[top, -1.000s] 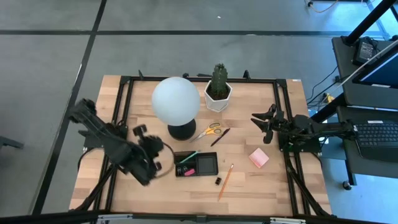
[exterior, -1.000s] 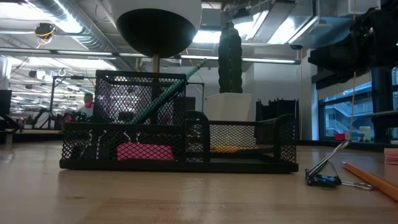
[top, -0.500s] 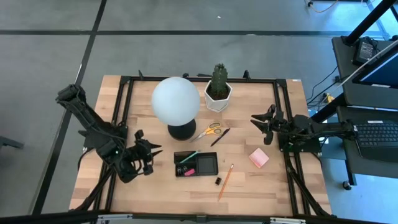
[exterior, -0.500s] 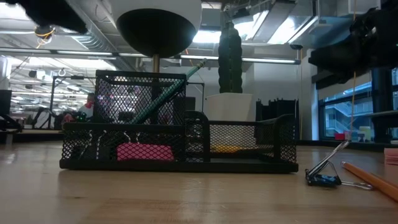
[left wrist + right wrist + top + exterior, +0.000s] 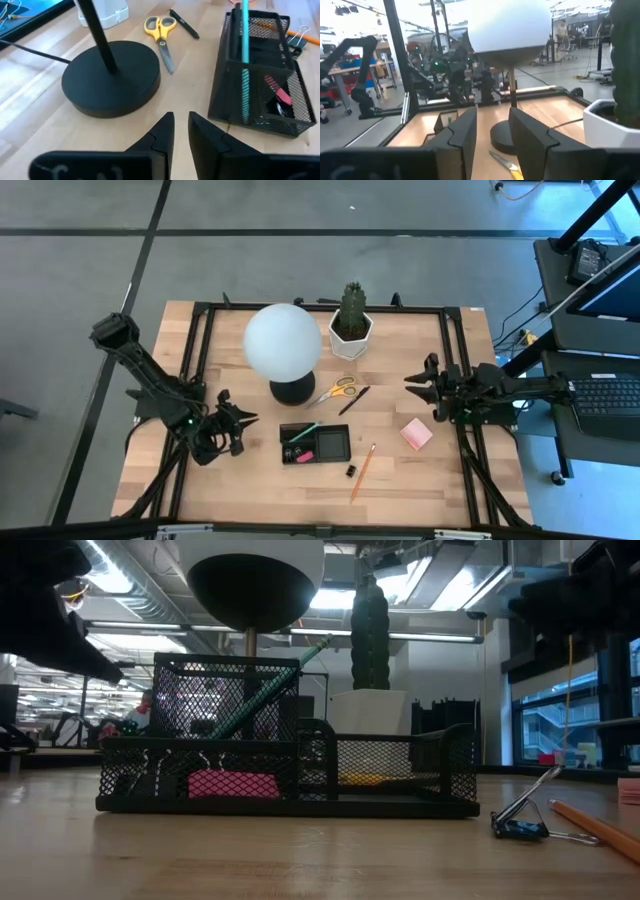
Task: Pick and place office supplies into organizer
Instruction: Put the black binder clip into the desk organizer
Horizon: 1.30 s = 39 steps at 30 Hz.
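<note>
Both pincers hang empty: the left gripper (image 5: 237,430), its fingers a narrow slit apart, sits just left of the organizer (image 5: 315,443), likely because its load is delivered, while the right gripper (image 5: 422,387), fingers slightly spread, hovers well right of the organizer, pointing level, high over the table. Inside the organizer a green pencil (image 5: 244,60) leans upright and a pink eraser (image 5: 278,91) lies flat. Beyond the organizer lie the scissors (image 5: 337,389) and a pen (image 5: 354,400); right of it, an orange pencil (image 5: 362,471), a binder clip (image 5: 351,471) and the sticky-note pad (image 5: 416,434).
</note>
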### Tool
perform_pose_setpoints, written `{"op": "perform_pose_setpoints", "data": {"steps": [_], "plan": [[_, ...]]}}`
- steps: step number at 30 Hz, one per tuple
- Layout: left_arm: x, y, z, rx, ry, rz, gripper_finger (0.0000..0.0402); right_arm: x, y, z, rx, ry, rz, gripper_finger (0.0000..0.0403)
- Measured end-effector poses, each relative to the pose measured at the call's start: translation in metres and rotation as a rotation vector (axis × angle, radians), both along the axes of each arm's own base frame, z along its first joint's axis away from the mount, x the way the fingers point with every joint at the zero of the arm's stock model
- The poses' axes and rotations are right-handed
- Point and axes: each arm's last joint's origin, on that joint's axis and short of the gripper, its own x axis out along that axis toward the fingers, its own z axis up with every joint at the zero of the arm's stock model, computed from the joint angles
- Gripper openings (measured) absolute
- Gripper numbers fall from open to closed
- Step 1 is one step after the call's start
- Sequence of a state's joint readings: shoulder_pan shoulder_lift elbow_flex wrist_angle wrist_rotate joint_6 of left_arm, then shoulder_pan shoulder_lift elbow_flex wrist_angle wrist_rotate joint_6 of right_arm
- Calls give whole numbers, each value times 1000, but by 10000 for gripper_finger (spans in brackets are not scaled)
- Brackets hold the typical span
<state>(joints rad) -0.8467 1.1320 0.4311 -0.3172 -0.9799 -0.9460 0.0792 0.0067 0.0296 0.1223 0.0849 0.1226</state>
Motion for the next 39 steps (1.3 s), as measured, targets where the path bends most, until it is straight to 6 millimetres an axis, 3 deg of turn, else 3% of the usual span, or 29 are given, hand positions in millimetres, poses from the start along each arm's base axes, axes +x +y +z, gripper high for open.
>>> {"op": "perform_pose_setpoints", "data": {"steps": [15, 23, 27, 33, 39], "plan": [[-31, 50, 7, 116, -99, -12, 21, -1, -3, 4, 13, -42, -118, 119], [-33, 69, 22, 182, -179, -158, 10, -1, -6, 4, -2, -39, -218, 119], [-37, 80, 31, 215, -229, -137, 10, -1, -6, 4, 0, -37, -223, 119], [-43, 88, 39, 188, -297, -231, 5, 1, -6, -7, -20, 23, -222, 119], [-47, 98, 44, 227, -339, -181, 2, 3, -6, -10, -29, 54, -222, 119]]}}
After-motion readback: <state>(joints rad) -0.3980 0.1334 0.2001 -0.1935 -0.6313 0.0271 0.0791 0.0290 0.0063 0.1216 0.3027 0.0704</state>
